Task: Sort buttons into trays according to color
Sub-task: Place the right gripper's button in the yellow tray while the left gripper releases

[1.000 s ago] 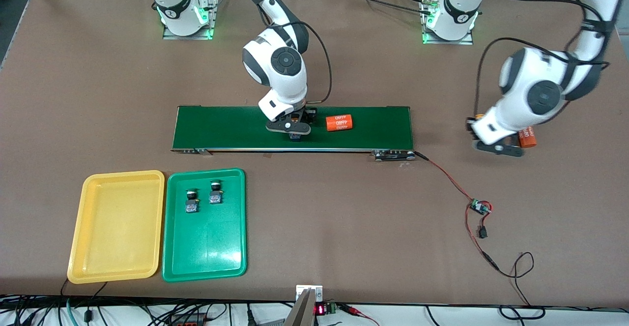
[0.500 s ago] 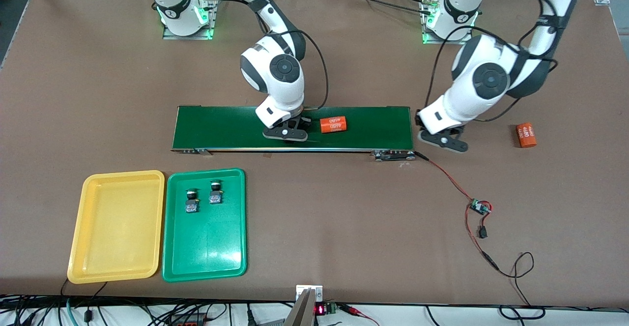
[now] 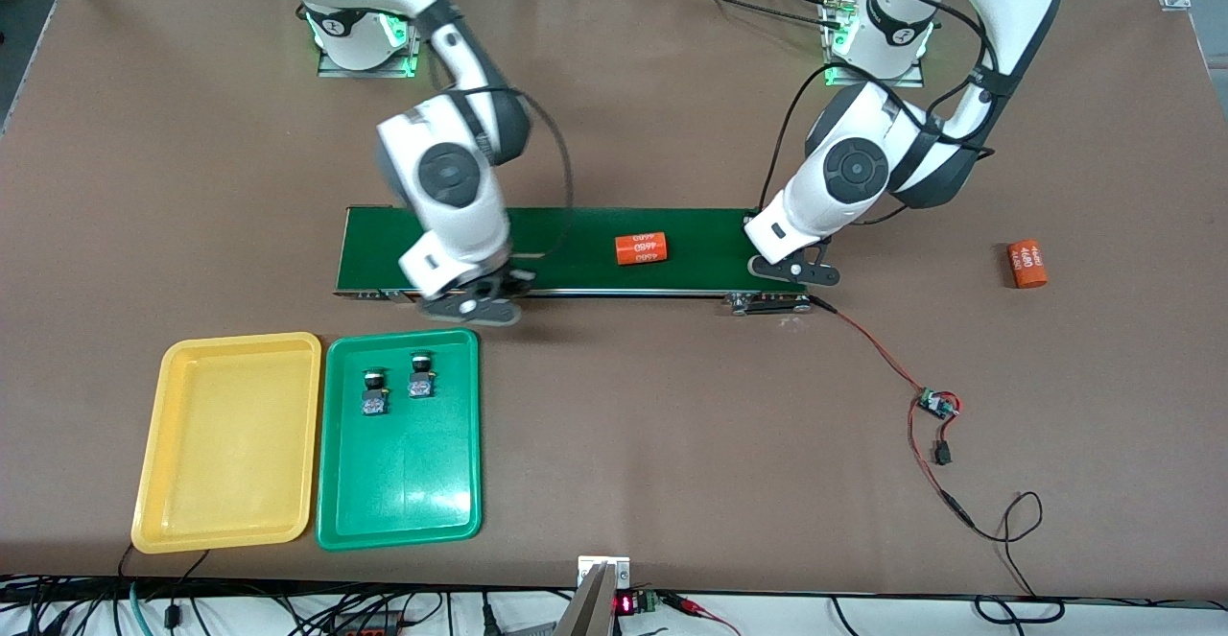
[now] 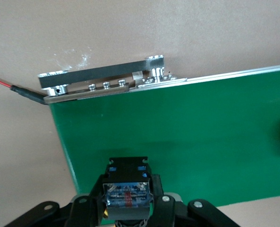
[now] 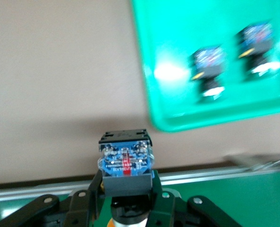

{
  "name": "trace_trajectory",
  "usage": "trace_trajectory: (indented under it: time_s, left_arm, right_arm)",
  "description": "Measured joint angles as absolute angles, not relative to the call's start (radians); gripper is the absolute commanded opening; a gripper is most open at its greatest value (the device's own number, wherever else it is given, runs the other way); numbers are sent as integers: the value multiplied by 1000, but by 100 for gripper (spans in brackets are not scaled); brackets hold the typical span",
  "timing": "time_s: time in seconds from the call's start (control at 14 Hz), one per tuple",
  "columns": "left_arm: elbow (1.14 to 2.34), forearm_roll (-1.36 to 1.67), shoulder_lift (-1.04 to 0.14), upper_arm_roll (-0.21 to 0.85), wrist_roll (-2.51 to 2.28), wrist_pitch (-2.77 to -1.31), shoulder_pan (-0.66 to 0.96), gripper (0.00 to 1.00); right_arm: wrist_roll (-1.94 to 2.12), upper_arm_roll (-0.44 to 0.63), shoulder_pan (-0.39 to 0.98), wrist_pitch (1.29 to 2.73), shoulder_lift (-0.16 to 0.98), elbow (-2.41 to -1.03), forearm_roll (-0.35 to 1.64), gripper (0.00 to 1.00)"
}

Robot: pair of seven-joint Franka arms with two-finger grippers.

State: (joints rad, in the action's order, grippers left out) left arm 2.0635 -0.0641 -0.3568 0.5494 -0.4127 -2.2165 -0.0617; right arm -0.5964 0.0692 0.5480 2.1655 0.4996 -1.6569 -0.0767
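My right hand [image 5: 125,208] and left hand [image 4: 126,213] each clamp a black-bodied button [image 5: 125,163], blue terminal face up.

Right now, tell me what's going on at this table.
Both arms carry buttons. The right gripper holds a button over the belt's near edge, just above the green tray, which already holds two buttons. The left gripper holds another button over the belt's other end. The yellow tray holds none.
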Motion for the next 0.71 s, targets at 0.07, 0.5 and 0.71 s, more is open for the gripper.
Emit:
trace_trajectory:
  time_s: [0.07, 0.5, 0.71]
  left_arm:
    - [2055, -64, -366, 547, -417, -2217, -62, 6]
    - [2030, -64, -412, 541, -425, -2275, -62, 100]
    - [2026, -64, -421, 536, -425, -2289, -62, 100]
  right_arm:
    - [-538, 70, 495, 2153, 495, -1644, -77, 6]
    - [-190, 73, 164, 2154, 534, -1618, -76, 6]
    - [-52, 71, 61, 2159, 607, -1549, -76, 7]
